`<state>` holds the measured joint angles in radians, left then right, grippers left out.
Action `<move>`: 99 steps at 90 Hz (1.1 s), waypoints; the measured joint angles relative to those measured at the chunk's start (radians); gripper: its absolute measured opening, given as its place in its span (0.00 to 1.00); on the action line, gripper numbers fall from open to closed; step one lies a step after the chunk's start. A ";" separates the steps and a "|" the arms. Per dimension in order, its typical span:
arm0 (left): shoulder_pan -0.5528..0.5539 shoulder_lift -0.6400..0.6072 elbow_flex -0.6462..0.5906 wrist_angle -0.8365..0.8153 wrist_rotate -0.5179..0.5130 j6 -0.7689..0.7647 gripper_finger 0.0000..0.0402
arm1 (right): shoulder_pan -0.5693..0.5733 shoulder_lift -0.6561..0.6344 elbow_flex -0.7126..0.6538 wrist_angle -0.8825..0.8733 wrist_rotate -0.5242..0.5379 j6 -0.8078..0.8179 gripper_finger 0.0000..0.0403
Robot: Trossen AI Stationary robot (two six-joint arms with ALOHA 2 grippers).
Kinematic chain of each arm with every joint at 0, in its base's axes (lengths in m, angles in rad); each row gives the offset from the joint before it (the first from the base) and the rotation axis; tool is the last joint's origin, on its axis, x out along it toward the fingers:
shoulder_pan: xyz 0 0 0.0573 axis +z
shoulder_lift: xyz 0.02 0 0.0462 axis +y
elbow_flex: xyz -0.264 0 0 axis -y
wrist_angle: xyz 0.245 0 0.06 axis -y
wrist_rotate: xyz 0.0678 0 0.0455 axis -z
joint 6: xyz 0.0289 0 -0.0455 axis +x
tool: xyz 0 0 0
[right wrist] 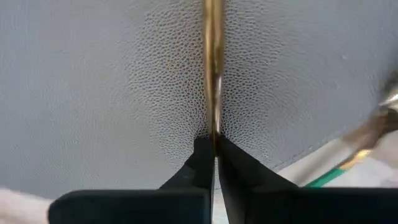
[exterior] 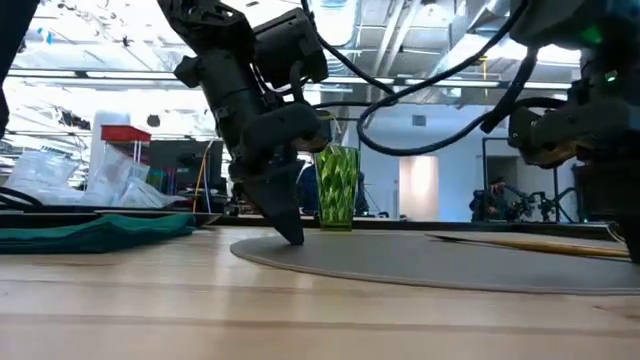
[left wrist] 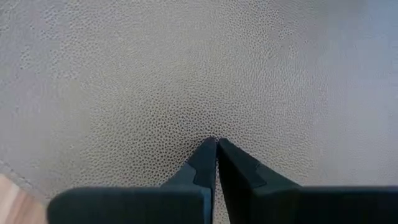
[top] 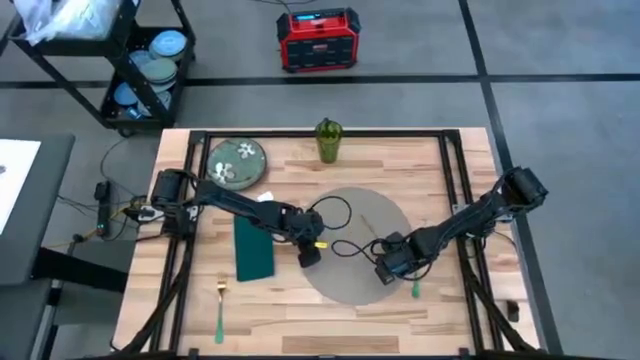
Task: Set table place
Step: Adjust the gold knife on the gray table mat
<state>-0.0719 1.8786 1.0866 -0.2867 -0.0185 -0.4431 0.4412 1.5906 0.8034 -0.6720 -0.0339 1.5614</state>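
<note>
The place, a round grey placemat (top: 352, 212), lies flat in the middle of the wooden table (top: 290, 325). My left gripper (top: 308, 255) is shut and stands tip-down on the mat near its left edge (exterior: 250, 250). My right gripper (top: 388, 268), over the mat's near right part, is shut on a slim gold utensil (right wrist: 213, 56) that runs away from it across the mat. A second utensil with a green handle (top: 415, 290) lies just off the mat beside the right gripper. My left gripper sets its shut fingertips (left wrist: 211, 152) down on the placemat's top (left wrist: 214, 124), close to its left edge, coming from above and slanting. The mat stays flat on the table. My right gripper pinches the gold utensil's thin near end (right wrist: 214, 127) between its two fingers, which lie along it. The far part lies low along the mat (exterior: 520, 243); I cannot tell if it touches the mat.
A dark teal napkin (top: 253, 248) lies left of the mat, with a green-handled fork (top: 220, 310) nearer the front. At the back stand a green floral plate (top: 237, 163) and a green glass (top: 329, 140). A black wire cart (top: 140, 70) stands off the table's far left.
</note>
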 joint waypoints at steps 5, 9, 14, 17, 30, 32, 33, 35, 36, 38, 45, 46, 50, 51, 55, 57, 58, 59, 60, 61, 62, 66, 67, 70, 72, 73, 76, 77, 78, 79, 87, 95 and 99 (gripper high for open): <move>0.000 0.000 0.000 0.003 0.000 0.000 0.00 | 0.008 -0.010 -0.001 0.000 0.024 0.034 0.00; 0.000 0.000 0.000 0.009 0.001 0.001 0.00 | 0.016 -0.017 -0.001 0.002 0.039 0.062 0.00; 0.000 0.001 0.000 0.015 0.001 -0.001 0.00 | 0.022 -0.024 -0.001 0.011 0.041 0.093 0.00; 0.000 0.001 0.000 0.015 0.002 -0.008 0.00 | 0.025 -0.026 -0.001 0.021 0.041 0.108 0.00; 0.000 0.001 0.000 0.016 0.003 -0.012 0.00 | 0.030 -0.027 0.000 0.080 0.046 0.149 0.00; 0.000 0.001 0.000 0.016 0.003 -0.011 0.00 | 0.030 -0.027 0.000 0.083 0.046 0.159 0.00; 0.000 0.001 0.000 0.016 0.003 -0.011 0.00 | 0.030 -0.027 0.000 0.083 0.046 0.166 0.00; 0.000 0.001 0.000 0.016 0.003 -0.011 0.00 | 0.030 -0.027 0.000 0.080 0.046 0.182 0.00; 0.000 0.001 0.000 0.016 0.003 -0.011 0.00 | 0.030 -0.027 0.000 0.076 0.047 0.191 0.00; 0.000 0.001 0.000 0.016 0.003 -0.014 0.00 | 0.030 -0.027 0.000 0.066 0.047 0.211 0.00; 0.000 0.001 0.000 0.017 0.003 -0.046 0.00 | 0.030 -0.027 0.000 0.040 0.048 0.281 0.00; 0.000 0.001 0.000 0.017 0.003 -0.050 0.00 | 0.031 -0.027 0.000 0.039 0.050 0.287 0.00; 0.000 0.001 0.000 0.017 0.003 -0.061 0.00 | 0.032 -0.027 0.001 0.035 0.058 0.306 0.00; 0.000 0.001 0.000 0.017 0.003 -0.062 0.00 | 0.033 -0.027 0.001 0.033 0.059 0.312 0.00; 0.000 0.001 0.000 0.017 0.003 -0.065 0.00 | 0.037 -0.027 0.001 0.021 0.060 0.329 0.00; 0.000 0.001 0.000 0.017 0.003 -0.065 0.00 | 0.038 -0.027 0.001 0.017 0.060 0.335 0.00; 0.000 0.001 0.000 0.017 0.003 -0.065 0.00 | 0.038 -0.027 0.001 0.015 0.060 0.339 0.00; 0.000 0.001 0.000 0.017 0.003 -0.065 0.00 | 0.037 -0.027 0.001 0.015 0.060 0.340 0.00; 0.000 0.001 0.000 0.017 0.003 -0.066 0.00 | 0.037 -0.027 0.001 0.015 0.060 0.342 0.00; 0.000 0.001 0.000 0.017 0.003 -0.066 0.00 | 0.038 -0.027 0.001 0.016 0.060 0.344 0.00; 0.000 0.001 0.000 0.017 0.003 -0.067 0.00 | 0.038 -0.027 0.001 0.018 0.060 0.345 0.00; 0.000 0.001 0.000 0.017 0.003 -0.071 0.00 | 0.040 -0.027 0.001 0.026 0.060 0.347 0.00; 0.000 0.001 0.000 0.017 0.003 -0.073 0.00 | 0.040 -0.028 0.001 0.028 0.060 0.346 0.00; 0.000 0.001 0.000 0.017 0.003 -0.075 0.00 | 0.042 -0.028 0.001 0.033 0.060 0.345 0.00; 0.000 0.001 0.000 0.017 0.002 -0.075 0.00 | 0.043 -0.028 0.001 0.035 0.060 0.345 0.00; 0.000 0.001 0.000 0.017 0.002 -0.076 0.00 | 0.043 -0.028 0.001 0.036 0.060 0.345 0.00; 0.000 0.001 0.000 0.017 -0.002 -0.077 0.00 | 0.043 -0.028 0.001 0.037 0.060 0.345 0.00; 0.000 0.001 0.000 0.017 -0.003 -0.077 0.00 | 0.043 -0.028 0.001 0.037 0.060 0.345 0.00; 0.000 0.001 0.000 0.017 -0.004 -0.077 0.00 | 0.043 -0.028 0.001 0.037 0.060 0.345 0.00; 0.000 0.001 0.000 0.017 -0.005 -0.077 0.00 | 0.043 -0.028 0.001 0.037 0.060 0.345 0.00; 0.000 0.001 0.000 0.017 -0.009 -0.077 0.00 | 0.043 -0.028 0.001 0.037 0.060 0.347 0.00; 0.000 0.001 0.000 0.017 -0.009 -0.077 0.00 | 0.043 -0.028 0.001 0.047 0.061 0.325 0.00; 0.000 0.001 0.000 0.017 -0.009 -0.077 0.00 | 0.043 -0.029 0.002 0.050 0.061 0.318 0.00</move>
<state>-0.0720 1.8793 1.0870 -0.2695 -0.0277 -0.5205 0.4843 1.5620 0.8054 -0.6221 0.0267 1.8797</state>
